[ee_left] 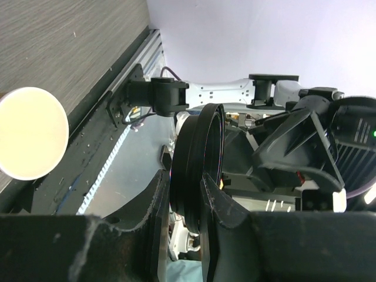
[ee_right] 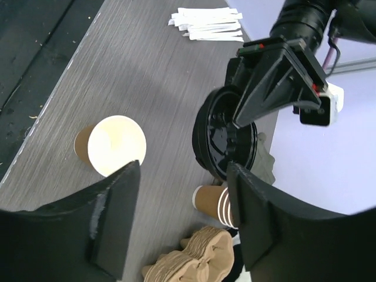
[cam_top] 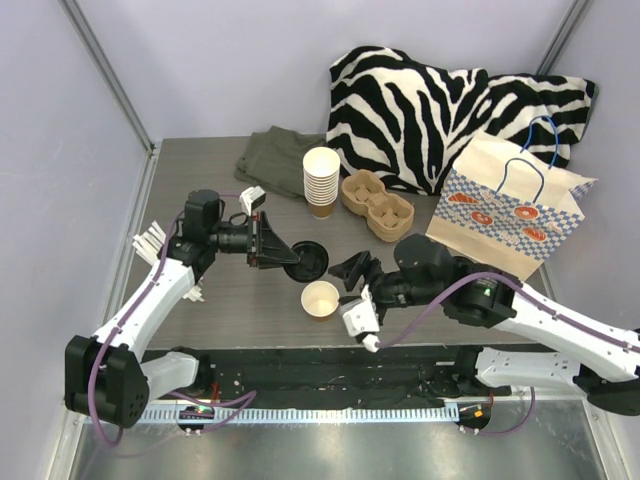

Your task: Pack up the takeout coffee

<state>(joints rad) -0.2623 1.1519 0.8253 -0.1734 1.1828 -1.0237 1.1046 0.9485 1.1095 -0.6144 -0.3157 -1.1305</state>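
Observation:
The small brown paper cup (cam_top: pixel 320 298) stands upright and uncovered near the table's front edge; it also shows in the right wrist view (ee_right: pixel 111 146) and in the left wrist view (ee_left: pixel 29 132). My left gripper (cam_top: pixel 283 252) is shut on the rim of a black lid (cam_top: pixel 306 260), held above the table just behind the cup. In the left wrist view the lid stands edge-on between the jaws. The right wrist view shows the lid (ee_right: pixel 226 138) face-on. My right gripper (cam_top: pixel 352 272) is open and empty, just right of the cup.
A tall stack of cream-and-brown cups (cam_top: pixel 321 182) and a brown pulp cup carrier (cam_top: pixel 377 205) stand behind. A checkered paper bag (cam_top: pixel 510 205) lies at the right, before a zebra pillow (cam_top: pixel 440 100). A green cloth (cam_top: pixel 272 158) lies at the back. White packets (cam_top: pixel 150 243) lie at the left.

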